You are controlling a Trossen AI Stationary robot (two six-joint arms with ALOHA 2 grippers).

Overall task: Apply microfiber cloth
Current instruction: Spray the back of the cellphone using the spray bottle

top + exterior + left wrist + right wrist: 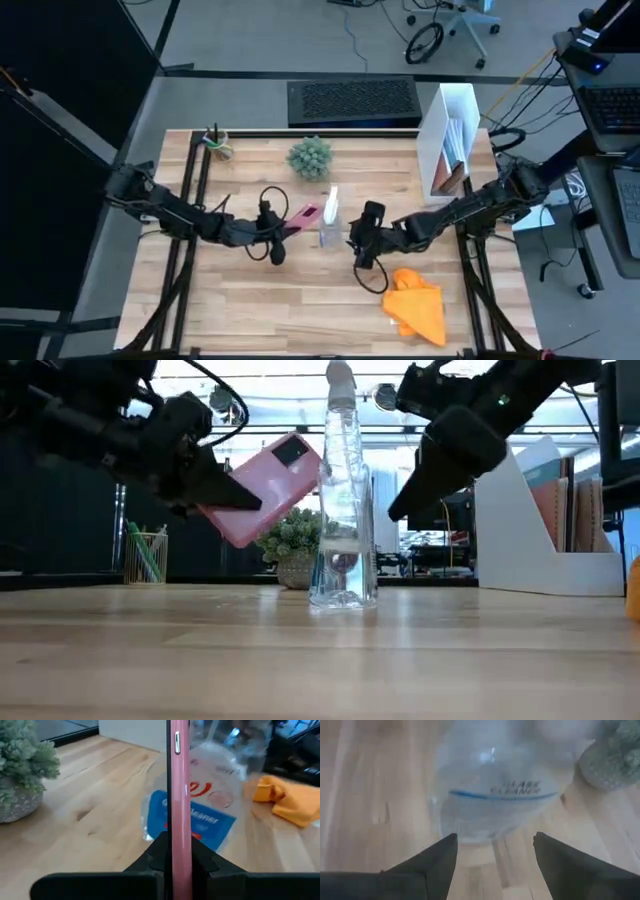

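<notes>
Right hand (352, 243) open beside spray bottle (329, 222), microfiber cloth (418, 305) crumpled apart

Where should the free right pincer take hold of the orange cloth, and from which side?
Come from straight above onto the raised crumpled fold of the orange cloth, because it lies loose and low on the table; pinch it with the open right pincer.

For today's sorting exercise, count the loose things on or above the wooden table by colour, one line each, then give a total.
Pink: 1, the phone, held in the left gripper.
Orange: 1, the cloth.
Clear: 1, the spray bottle, in front of the open right gripper.
Green: 1, the potted plant.
White: 1, the file holder.
Tan: 1, the pen cup.
Total: 6
</notes>
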